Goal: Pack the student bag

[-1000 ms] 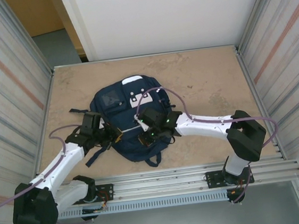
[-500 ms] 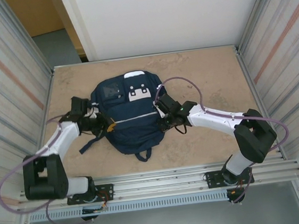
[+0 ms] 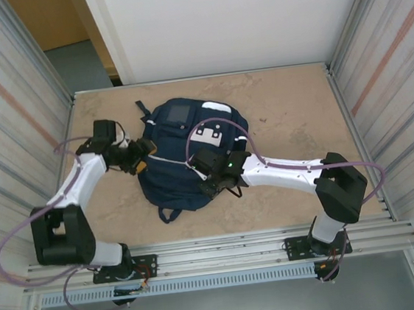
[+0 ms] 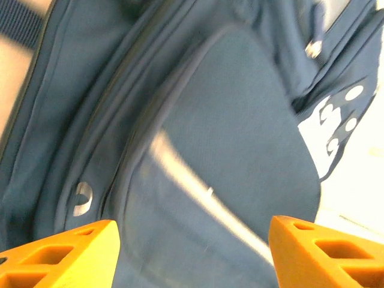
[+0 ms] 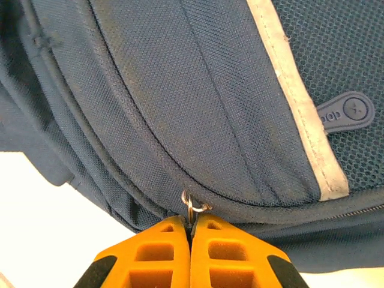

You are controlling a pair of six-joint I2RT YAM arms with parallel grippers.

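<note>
**As the left end effector lets go, the bag lies turned on the counter**

Now that the left end effector (image 4: 192,252) has sprung apart, its orange fingers stand wide with only navy cloth in view beyond them, and they grip nothing that I can see. A moment earlier it was pinched shut at the bag's left flank. The bag (image 3: 185,153) has meanwhile swung and slid. It was square-on at mid-counter and now lies slanted, left of centre and nearer the far edge, with its loop (image 3: 170,213) toward the near edge. The right end effector (image 5: 191,240) has stayed clamped tight, and its fingertips pinch the small metal ring (image 5: 191,204) of a zip pull at the bag's near-right side.

My reading is that the left arm has finished steadying or dragging. The zip held by the right arm looks like the next thing to be worked, so no packing appears to have begun yet.

The cloth is a fine, grid-woven synthetic, matte and limp, and it folds into soft ridges along corded seams. A smooth pale stripe (image 5: 294,120) crosses it, beside a rounded rubbery tab (image 5: 345,113) on a mesh-like panel. A white patch (image 4: 333,132) punched with dots is seen from the left wrist. The counter (image 3: 292,116) is a flat, mottled sandy slab.
</note>
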